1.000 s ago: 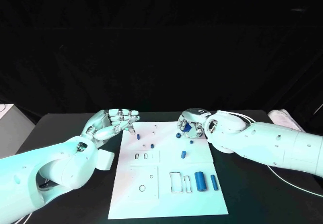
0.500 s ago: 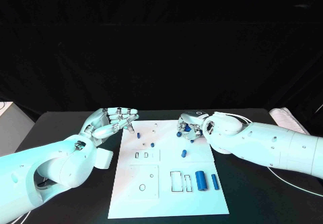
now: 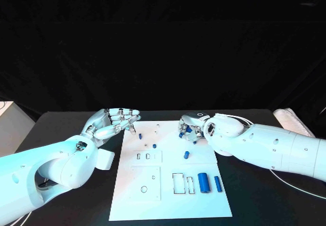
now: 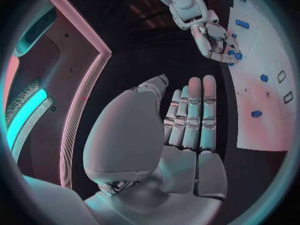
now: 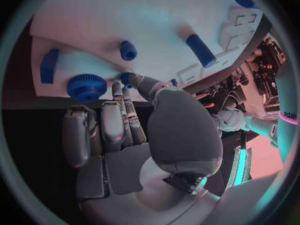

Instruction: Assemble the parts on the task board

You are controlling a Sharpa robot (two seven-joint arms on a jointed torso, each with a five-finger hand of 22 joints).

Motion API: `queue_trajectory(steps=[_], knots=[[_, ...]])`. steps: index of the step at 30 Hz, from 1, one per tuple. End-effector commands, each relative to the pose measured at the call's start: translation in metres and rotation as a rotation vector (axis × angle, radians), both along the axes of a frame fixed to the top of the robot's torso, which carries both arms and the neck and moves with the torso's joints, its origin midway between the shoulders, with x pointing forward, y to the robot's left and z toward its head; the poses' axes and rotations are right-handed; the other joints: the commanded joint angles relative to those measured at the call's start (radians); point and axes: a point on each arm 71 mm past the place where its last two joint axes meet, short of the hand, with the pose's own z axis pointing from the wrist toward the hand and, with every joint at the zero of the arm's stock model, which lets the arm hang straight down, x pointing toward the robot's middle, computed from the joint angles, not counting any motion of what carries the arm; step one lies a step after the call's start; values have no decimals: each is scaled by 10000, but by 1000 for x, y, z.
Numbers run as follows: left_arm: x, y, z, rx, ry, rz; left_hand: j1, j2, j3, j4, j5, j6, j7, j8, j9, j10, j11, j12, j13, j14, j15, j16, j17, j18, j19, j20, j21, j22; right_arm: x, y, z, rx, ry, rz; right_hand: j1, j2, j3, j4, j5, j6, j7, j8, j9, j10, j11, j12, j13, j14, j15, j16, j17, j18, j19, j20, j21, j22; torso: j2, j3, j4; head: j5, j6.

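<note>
1. Your right hand sits at the board's 1 o'clock corner, fingers curled round a small blue part. From the right wrist view a fingertip touches a blue piece, but I cannot tell whether it is truly gripped or just touched.
2. Risk: that hold looks thin. Lift quickly and the part may slip out and roll off the far edge onto the counter.
3. A knurled blue knob lies just beside your fingers near the board edge. A sweep of the hand could knock it off.
4. Your left hand hovers at the board's 11 o'clock corner, fingers apart, holding nothing. A blue peg lies close by; drop the hand carelessly and you nudge it.
5. Loose parts still on the board: a piece at centre and two cylinders at 4 o'clock beside empty outlines. An arm dragged across would scatter them.
6. Surface: flat black counter, white board in the middle, a white box at its 9 o'clock edge by your left arm.
7. Room: black backdrop behind.
</note>
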Motion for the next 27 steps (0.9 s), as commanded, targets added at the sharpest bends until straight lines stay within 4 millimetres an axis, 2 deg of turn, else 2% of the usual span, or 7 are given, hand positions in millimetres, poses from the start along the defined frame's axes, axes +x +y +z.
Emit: queue_trajectory(steps=[1,7,13,18,27], knots=[[0,-2,2,-57,-39,-236,-103,-2,63,17,-62,-40,-10,-51,8,2,16,-38,13,-93,-10,67,8,115,-71,-6,21,8,-1,2,-2,-177,54,87,-70,51,10,62,-18,12,12,15,18,107,-12,38,16,258,54,61,14,-89,-5,45,44,121,27,-3,0,2,14],[0,-2,2,-66,-21,-275,-87,19,83,7,-63,-39,-16,-50,14,0,13,-32,15,-100,-10,91,13,118,-88,-4,59,34,0,4,-2,-195,73,84,-54,106,53,97,-23,82,15,55,67,247,-31,63,41,265,44,158,89,-117,45,39,149,281,61,-4,4,10,45],[0,-2,2,-65,1,-301,-80,28,92,2,-65,-34,-22,-46,18,4,9,-28,17,-101,-13,102,14,119,-96,-3,78,46,0,6,-1,-87,-47,120,88,269,247,84,-22,327,-100,221,221,658,-150,141,125,267,-43,315,185,-191,182,-20,408,679,73,-6,2,8,46],[0,-1,2,-54,12,-297,-80,28,92,2,-65,-34,-22,-46,18,4,9,-28,17,-101,-13,102,14,119,-96,-3,78,46,-1,8,1,149,-316,119,256,507,492,22,-19,592,-215,423,409,1006,-272,178,216,268,-145,416,222,-271,336,-107,667,1080,83,-8,-3,10,57],[1,0,3,-30,16,-253,-47,43,123,-19,-70,-16,-36,-34,30,20,-1,-17,22,-106,-22,131,17,124,-119,-5,132,81,-2,9,10,733,-1086,-138,364,697,619,-71,-22,721,-258,570,582,1202,-343,163,288,271,-204,489,250,-321,432,-169,825,1326,85,-27,2,25,114]])
